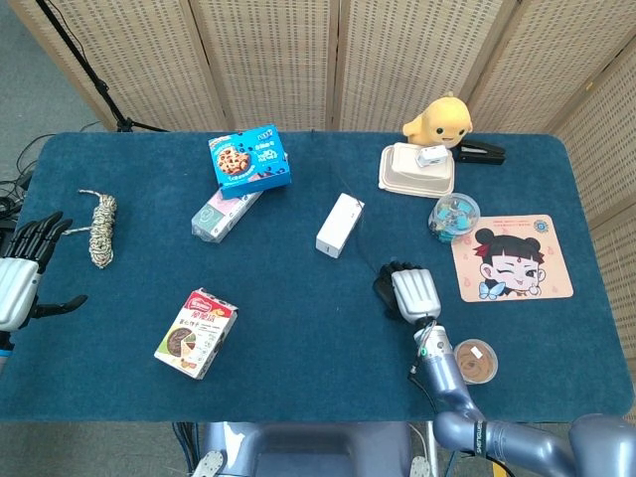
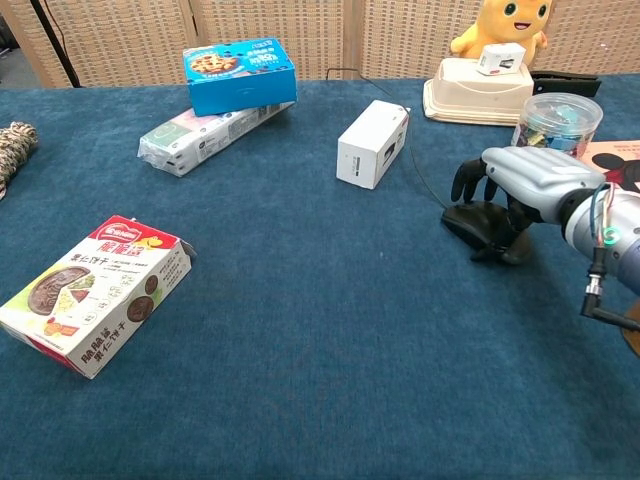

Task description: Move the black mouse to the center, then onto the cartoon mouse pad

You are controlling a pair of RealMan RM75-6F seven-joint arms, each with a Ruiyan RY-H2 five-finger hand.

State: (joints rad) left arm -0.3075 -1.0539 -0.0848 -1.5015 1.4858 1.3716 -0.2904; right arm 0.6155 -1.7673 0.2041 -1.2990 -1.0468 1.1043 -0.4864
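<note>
Black mouse [image 2: 488,226] on the blue-carpeted table [image 1: 298,328], near the table's middle and just left of the cartoon mouse pad [image 1: 512,257], which it does not touch. The right hand [image 2: 528,180] arches over the mouse with fingers [image 2: 470,180] curled down around its top and sides, grasping it; the mouse appears to rest on the table, not lifted. Judged from this layout, the move to the center looks done or nearly so, and the transfer onto the mouse pad remains. A thin cable [image 2: 420,175] trails from the mouse toward a white box [image 1: 338,226] lying further left of the mouse pad.

The left hand [image 1: 22,278] hovers at the table's left edge, well apart from the mouse pad, fingers spread and holding nothing.

Just above the mouse pad's left corner stands a clear cup [image 1: 454,216]; below the mouse pad, a brown round tub [image 1: 473,361]. Beyond the cup lie a cream container [image 1: 416,171], a yellow plush toy [image 1: 440,120] and a black stapler [image 1: 481,153]. Woven folding screens [image 1: 298,60] close the room behind the table.
</note>
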